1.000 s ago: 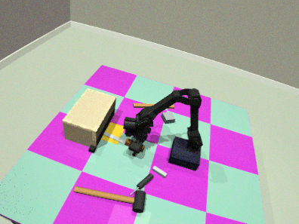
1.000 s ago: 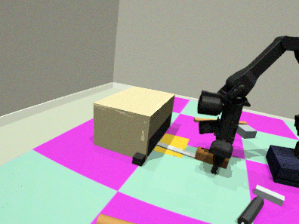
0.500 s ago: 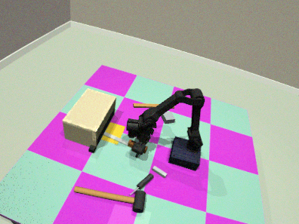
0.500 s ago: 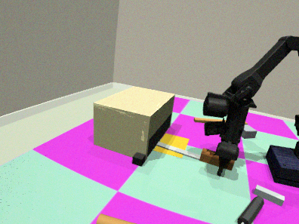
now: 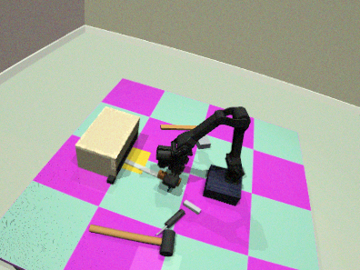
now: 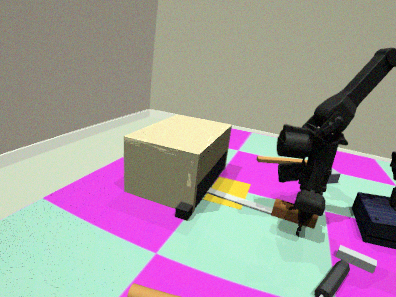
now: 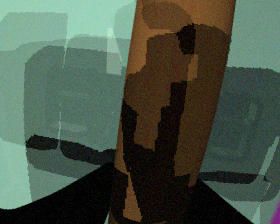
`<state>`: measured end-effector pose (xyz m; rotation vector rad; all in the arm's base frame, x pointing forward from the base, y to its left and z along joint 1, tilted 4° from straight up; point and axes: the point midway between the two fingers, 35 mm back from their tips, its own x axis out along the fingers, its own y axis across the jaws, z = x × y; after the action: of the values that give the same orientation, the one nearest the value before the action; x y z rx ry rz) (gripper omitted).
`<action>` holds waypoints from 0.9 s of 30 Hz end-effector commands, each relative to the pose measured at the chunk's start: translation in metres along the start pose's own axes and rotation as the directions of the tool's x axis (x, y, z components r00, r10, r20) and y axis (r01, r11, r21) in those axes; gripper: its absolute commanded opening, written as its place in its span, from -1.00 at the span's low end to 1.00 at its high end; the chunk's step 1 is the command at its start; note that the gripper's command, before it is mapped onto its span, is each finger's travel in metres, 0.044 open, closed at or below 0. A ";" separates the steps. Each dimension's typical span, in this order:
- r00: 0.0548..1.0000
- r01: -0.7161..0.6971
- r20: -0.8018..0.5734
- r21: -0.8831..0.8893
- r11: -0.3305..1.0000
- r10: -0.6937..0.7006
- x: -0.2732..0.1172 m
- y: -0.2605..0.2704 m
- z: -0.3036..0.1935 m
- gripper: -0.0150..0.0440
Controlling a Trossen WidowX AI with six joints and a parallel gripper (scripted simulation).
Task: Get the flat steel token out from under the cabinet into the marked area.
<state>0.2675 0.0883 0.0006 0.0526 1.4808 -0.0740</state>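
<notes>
The cream cabinet [image 5: 106,135] [image 6: 172,171] stands at the left, with a dark opening low on its front. The yellow marked area [image 5: 142,155] [image 6: 234,185] lies in front of it. My gripper [image 5: 170,186] [image 6: 301,221] [image 7: 150,177] is shut on the brown handle [image 5: 162,175] [image 6: 281,211] [image 7: 172,115] of a tool with a long flat blade. The blade [image 5: 145,168] [image 6: 245,202] points at the cabinet across the marked area, its far end at the cabinet's front edge. The steel token cannot be made out in any view.
A small black block [image 5: 111,179] [image 6: 184,210] sits at the cabinet's near front corner. A mallet [image 5: 127,235], a dark-handled screwdriver [image 5: 175,218] [image 6: 333,279] and a white bar [image 5: 192,206] [image 6: 357,258] lie nearer the camera. A wooden stick [image 5: 177,127] [image 6: 280,159] lies behind the arm.
</notes>
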 end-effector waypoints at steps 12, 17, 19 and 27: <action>1.000 0.001 -0.003 0.004 1.000 -0.001 0.001 0.001 -0.022 -0.49; 1.000 0.001 -0.003 0.004 1.000 -0.001 0.001 0.001 -0.028 -0.49; 1.000 0.001 -0.004 0.004 1.000 0.000 0.001 0.001 -0.031 -0.49; 1.000 0.000 -0.004 0.004 1.000 0.000 0.001 0.001 -0.042 -0.49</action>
<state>0.2327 0.0926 -0.0029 0.0530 1.4827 -0.0736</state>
